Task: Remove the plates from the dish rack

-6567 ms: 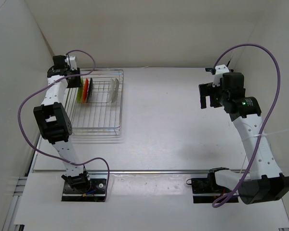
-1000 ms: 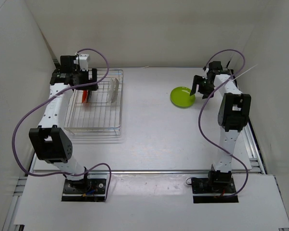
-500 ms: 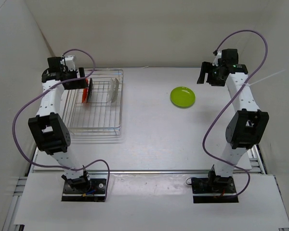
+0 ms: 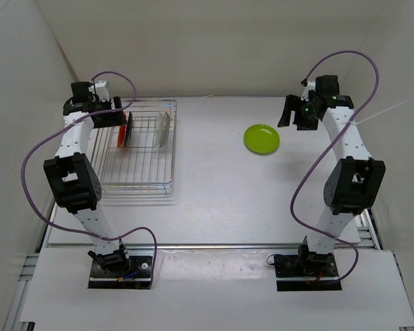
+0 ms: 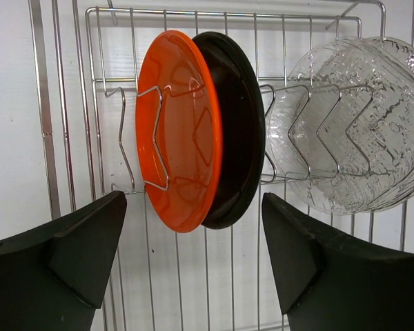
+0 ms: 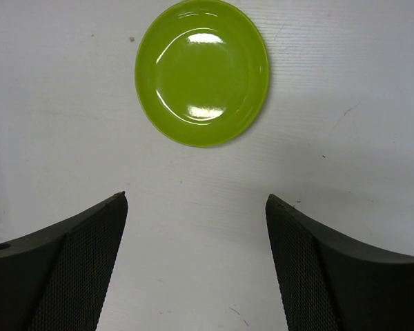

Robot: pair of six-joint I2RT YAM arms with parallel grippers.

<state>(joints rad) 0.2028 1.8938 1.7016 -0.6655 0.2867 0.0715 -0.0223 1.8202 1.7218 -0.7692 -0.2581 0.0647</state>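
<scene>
Standing upright: glossy red-orange plate (image 5: 179, 131), black plate (image 5: 243, 138), clear plates (image 5: 348, 131).

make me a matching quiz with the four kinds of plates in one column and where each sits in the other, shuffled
Things
1. lime green plate
2. orange plate
3. black plate
4. clear plates

Places
A. upright in the dish rack, between the orange and clear ones
B. flat on the table, outside the rack
C. upright at the right end of the row, in the left wrist view
D. upright at the left end of the row, in the left wrist view

Pairs: 1-B, 2-D, 3-A, 4-C
</scene>
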